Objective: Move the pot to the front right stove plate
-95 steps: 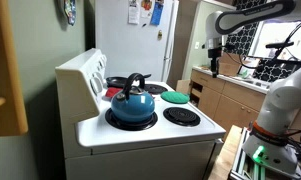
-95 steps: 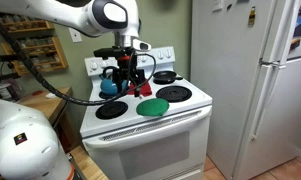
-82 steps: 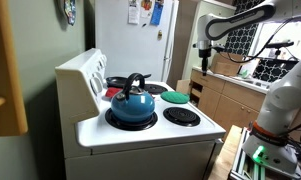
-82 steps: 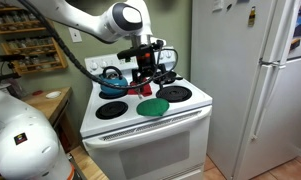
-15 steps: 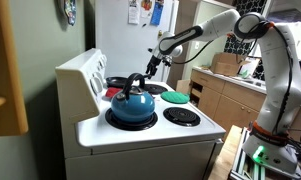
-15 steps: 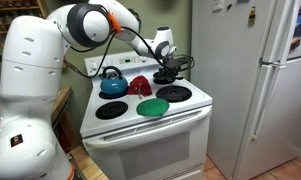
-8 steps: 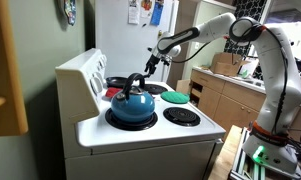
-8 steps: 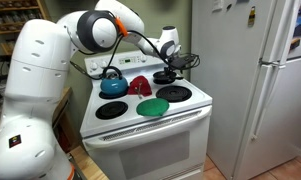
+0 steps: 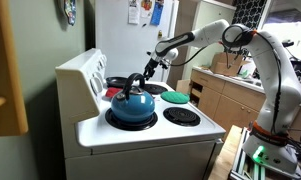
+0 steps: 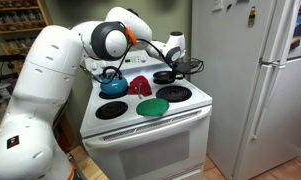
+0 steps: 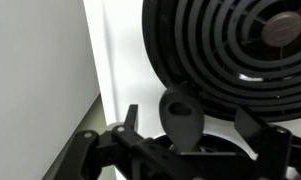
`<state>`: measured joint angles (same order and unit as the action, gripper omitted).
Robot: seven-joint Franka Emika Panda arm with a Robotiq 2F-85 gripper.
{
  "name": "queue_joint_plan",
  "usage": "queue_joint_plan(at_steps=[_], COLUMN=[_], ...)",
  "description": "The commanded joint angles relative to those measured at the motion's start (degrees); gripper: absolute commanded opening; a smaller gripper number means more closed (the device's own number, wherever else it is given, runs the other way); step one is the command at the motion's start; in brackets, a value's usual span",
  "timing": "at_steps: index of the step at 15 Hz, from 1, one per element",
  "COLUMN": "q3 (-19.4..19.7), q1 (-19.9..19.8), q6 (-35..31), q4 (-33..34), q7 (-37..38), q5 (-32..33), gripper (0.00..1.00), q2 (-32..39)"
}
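The green pot holder sits near the front edge of the white stove, beside an empty coil burner. It also shows in an exterior view. My gripper is at the back of the stove, apart from the pot holder, low over the dark black pan. In the wrist view the gripper is open. A dark handle lies between its fingers, below a coil burner. The pot holder is out of the wrist view.
A blue kettle with a black handle stands on a burner near the control panel. A red object lies mid-stove. An empty burner is at the front. A white fridge stands beside the stove.
Over six seconds the arm swung from the front of the stove to the back burner with the black pan. In the last second the gripper kept moving slowly. The green pot holder has not moved.
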<state>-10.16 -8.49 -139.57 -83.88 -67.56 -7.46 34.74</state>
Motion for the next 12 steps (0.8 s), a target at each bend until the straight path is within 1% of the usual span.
queue_joint_plan(at_steps=[1, 3, 4, 6, 7, 11, 12], q3=[-1.6, -2.1, -2.2, -2.4, -2.5, -2.0, -2.0], q1=[-0.8, -0.8, -0.7, -0.7, -0.6, -0.2, -0.2], q6=[2.8, 3.1, 3.2, 3.8, 4.0, 5.0, 5.2], q4=[3.8, 4.6, 4.9, 5.5, 5.7, 5.8, 5.8], q7=[-2.2, -2.2, -2.3, -2.3, -2.3, -1.6, -1.6], q5=[-2.0, -2.2, -2.3, -2.3, -2.2, -1.6, -1.6], gripper=[0.90, 0.79, 0.82, 0.74, 0.67, 0.34, 0.30], q2=[2.9, 3.5, 3.7, 3.9, 4.0, 3.8, 3.7])
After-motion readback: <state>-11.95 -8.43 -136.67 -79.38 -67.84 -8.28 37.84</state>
